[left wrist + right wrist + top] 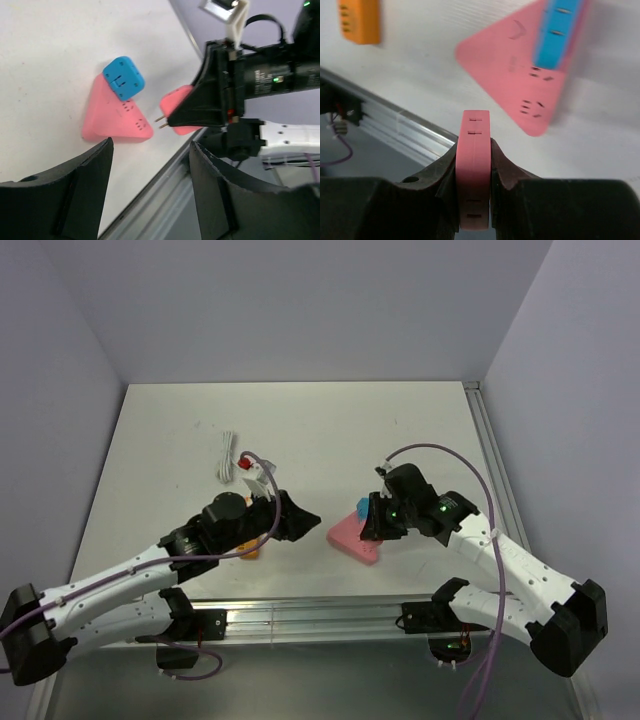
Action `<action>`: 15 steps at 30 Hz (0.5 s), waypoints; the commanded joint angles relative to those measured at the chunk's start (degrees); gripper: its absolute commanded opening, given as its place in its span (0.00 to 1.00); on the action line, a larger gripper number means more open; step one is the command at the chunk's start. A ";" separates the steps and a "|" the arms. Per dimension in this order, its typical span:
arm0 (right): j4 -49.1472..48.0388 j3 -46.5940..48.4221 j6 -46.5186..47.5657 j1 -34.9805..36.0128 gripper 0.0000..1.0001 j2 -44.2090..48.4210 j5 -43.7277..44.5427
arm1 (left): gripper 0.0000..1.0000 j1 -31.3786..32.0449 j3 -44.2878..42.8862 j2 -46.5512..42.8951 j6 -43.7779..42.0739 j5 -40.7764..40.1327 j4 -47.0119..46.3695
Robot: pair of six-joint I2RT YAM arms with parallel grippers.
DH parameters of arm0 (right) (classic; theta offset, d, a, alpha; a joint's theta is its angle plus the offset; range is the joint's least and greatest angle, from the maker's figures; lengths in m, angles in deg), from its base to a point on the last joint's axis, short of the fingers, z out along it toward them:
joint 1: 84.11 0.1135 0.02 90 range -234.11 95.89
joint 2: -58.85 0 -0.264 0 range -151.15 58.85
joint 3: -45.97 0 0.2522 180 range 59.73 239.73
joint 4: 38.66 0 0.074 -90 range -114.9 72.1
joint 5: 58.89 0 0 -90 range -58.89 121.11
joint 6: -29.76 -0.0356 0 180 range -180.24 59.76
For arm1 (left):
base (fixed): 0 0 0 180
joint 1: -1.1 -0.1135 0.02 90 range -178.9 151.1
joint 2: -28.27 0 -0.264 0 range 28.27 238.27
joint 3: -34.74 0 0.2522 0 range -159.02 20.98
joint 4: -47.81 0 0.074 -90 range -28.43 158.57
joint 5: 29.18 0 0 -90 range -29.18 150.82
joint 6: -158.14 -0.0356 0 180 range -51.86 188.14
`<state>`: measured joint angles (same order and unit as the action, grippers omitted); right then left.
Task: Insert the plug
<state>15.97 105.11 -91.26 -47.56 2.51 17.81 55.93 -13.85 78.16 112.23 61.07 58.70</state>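
The bright-blue plug [123, 77] sits on one corner of the pink triangular socket block [112, 120]; its prongs are hidden. It also shows in the top view [362, 508] and the right wrist view [559, 32], on the block [352, 539] [515, 70]. My right gripper [372, 522] [474, 150] is shut on a pink square plug [475, 170] [177, 100], prongs pointing toward the block, just beside and above it. My left gripper [305, 520] [150, 150] is open and empty, left of the block.
An orange block [250, 552] [360, 20] lies under my left arm. A coiled white cable [226, 455] and a white plug [252, 473] lie at the back left. The table's metal rail [320, 615] runs along the near edge.
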 commanded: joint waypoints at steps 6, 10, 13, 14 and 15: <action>8.97 2.16 1.32 -6.06 0.00 -3.69 6.27 | 0.66 -0.86 1.34 13.91 -3.93 2.38 -12.68; 7.66 1.99 1.06 -6.15 0.00 -6.76 5.74 | 0.67 -2.53 0.99 19.36 -3.49 4.22 -14.79; 6.25 1.99 0.70 -6.23 0.00 -9.04 5.13 | 0.69 -4.64 0.90 23.40 -2.61 8.16 -16.72; 5.55 1.90 0.53 -6.23 0.00 -9.66 5.04 | 0.69 -5.25 1.08 24.80 -2.52 8.71 -18.29; 5.20 1.90 0.44 -6.15 0.00 -10.37 4.69 | 0.72 -5.43 1.25 25.25 -2.18 8.97 -18.74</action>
<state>23.29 105.18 -90.65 -53.52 -6.36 22.64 51.76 -12.73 101.96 109.76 66.14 46.09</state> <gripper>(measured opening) 0.282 0.700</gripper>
